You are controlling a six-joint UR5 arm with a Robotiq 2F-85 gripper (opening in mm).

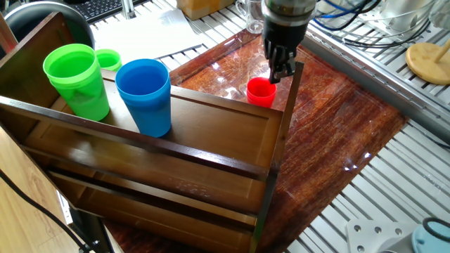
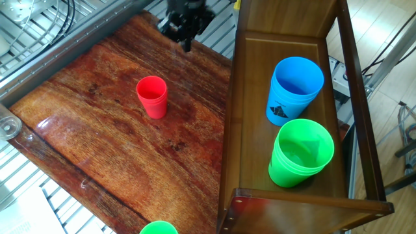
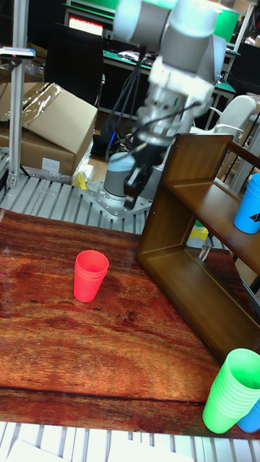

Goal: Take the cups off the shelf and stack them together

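Found the red cup [image 1: 261, 92] upright and mouth-up on the table [image 1: 337, 133], just beside the shelf's end but off it, with nothing touching it; judged that spot as the base meant to receive the other two. Saw the gripper [image 1: 281, 70] hanging above and a little to the side of that cup, near the shelf's upright corner post, holding nothing. Could not tell how far its fingers stood apart, dark and foreshortened as they were in every view. Noted the blue cup [image 1: 144, 95] and the big green cup [image 1: 76, 81] on the top board of the shelf [image 1: 211, 133], upright, side by side and almost touching, the blue one nearer the end where the gripper hung. Judged one of three cups down and no stacking begun, with the blue cup the likelier next pick as the closer one. Reckoned the thin front rail and the corner posts as the main hindrance: a reach from above looked open, a reach from the side did not. Also reckoned the tight gap between blue and green awkward for a finger, with some risk of nudging the green cup. Spotted a tall nest of green cups [image 1: 107, 59] on the table beyond the shelf, well apart from the red one and no part of the stack.
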